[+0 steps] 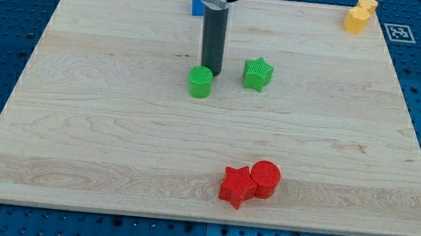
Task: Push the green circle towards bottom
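Observation:
The green circle [200, 81] stands on the wooden board [78, 121], a little above the board's middle. My tip [210, 71] is right behind it, at its upper right edge, touching or almost touching it. The dark rod rises straight up from there to the view's top. A green star [257, 74] sits just to the right of the circle and the tip, apart from both.
A red star [236, 186] and a red circle [265, 178] sit touching near the board's bottom edge, right of centre. A yellow block [358, 15] lies at the top right corner. A blue block [197, 7] is partly hidden behind the rod at the top.

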Robot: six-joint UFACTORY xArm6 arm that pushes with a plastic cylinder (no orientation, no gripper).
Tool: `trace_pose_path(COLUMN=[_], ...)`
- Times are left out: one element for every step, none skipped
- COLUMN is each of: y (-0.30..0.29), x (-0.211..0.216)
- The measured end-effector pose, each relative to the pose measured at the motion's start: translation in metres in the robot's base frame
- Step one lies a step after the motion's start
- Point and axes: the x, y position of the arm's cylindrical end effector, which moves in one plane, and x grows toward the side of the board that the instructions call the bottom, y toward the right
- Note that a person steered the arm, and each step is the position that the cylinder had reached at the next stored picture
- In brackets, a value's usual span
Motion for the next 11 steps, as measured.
trace_pose_path(y=[-0.005, -0.018, -0.018, -0.018, -0.027, -0.030, -0.030, -0.030, -0.031, -0.032, -0.032], x=[0.002, 0.002, 0.003, 0.001, 0.000, 0.024, 0.030, 0.030, 0.030, 0.032, 0.046])
